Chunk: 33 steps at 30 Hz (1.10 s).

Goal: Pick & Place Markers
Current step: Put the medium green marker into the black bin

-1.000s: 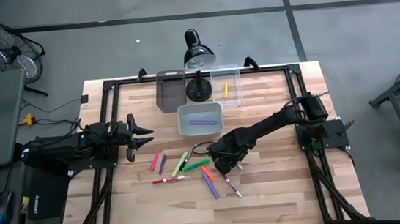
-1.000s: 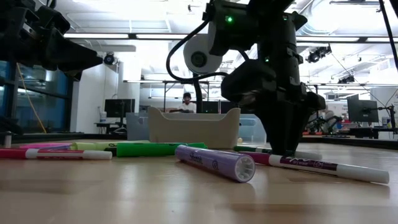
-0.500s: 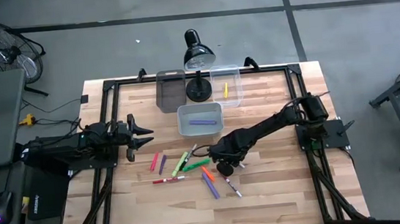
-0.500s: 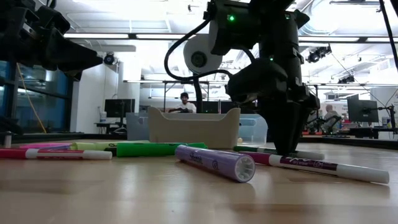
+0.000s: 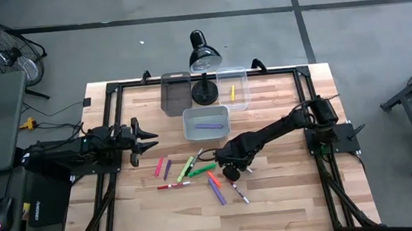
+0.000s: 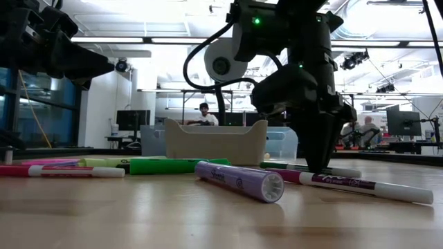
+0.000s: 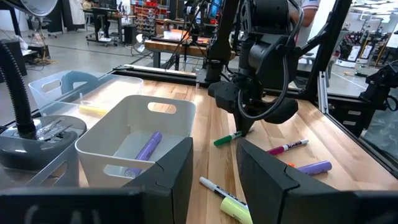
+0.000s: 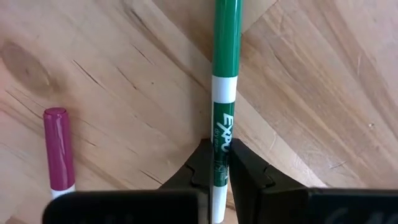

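Several markers lie scattered mid-table: pink (image 5: 159,166), yellow-green (image 5: 186,168), red (image 5: 173,185), orange (image 5: 213,178), purple (image 5: 218,193) and a magenta-capped white one (image 5: 239,192). A thin green marker (image 5: 205,169) with a white barrel lies among them. My right gripper (image 5: 227,166) stands over it, shut on its barrel. My left gripper (image 5: 148,141) waits open over the table's left part, clear of the markers. One purple marker lies in the white bin (image 5: 206,122) and a yellow one in the clear bin (image 5: 233,88). My right gripper (image 8: 219,146) pinches the green marker's white barrel (image 8: 221,127), on its green label, between its two fingers. The fingers come from above, pointing down, and lie across the marker. The marker lies flat on the table (image 6: 277,165).
A black desk lamp (image 5: 203,63) stands at the far edge between a dark bin (image 5: 176,93) and the clear bin. The magenta-capped marker (image 8: 57,149) lies close beside my right gripper. Bare wood shows along the near edge and on the table's right.
My right gripper has closed on the green marker, then kept still. The markers lie where they were.
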Tool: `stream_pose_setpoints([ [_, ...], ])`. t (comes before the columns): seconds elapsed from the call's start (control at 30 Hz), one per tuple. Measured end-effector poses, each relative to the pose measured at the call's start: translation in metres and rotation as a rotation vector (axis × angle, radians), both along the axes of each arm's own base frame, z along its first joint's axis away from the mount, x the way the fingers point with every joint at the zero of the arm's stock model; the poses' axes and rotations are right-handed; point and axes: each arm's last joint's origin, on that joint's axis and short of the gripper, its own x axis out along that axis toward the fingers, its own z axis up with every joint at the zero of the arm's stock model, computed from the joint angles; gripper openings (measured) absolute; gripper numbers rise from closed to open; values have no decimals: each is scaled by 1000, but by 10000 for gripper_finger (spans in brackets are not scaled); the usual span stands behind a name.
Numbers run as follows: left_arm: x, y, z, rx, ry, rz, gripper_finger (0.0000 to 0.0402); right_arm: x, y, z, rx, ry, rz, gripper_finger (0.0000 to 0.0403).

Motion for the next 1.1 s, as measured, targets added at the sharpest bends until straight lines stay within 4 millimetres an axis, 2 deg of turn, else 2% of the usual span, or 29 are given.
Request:
stream_pose_setpoints([
  [0.2,0,0,0,0,0,0,122,-2,0,6,4,-11,-11,21],
  [0.77,0,0,0,0,0,0,122,-9,0,48,54,-117,-35,19],
  [0.93,0,0,0,0,0,0,122,-11,3,62,33,-180,-16,19],
  [1.1,0,0,0,0,0,0,122,-14,5,80,-66,-274,1,17],
])
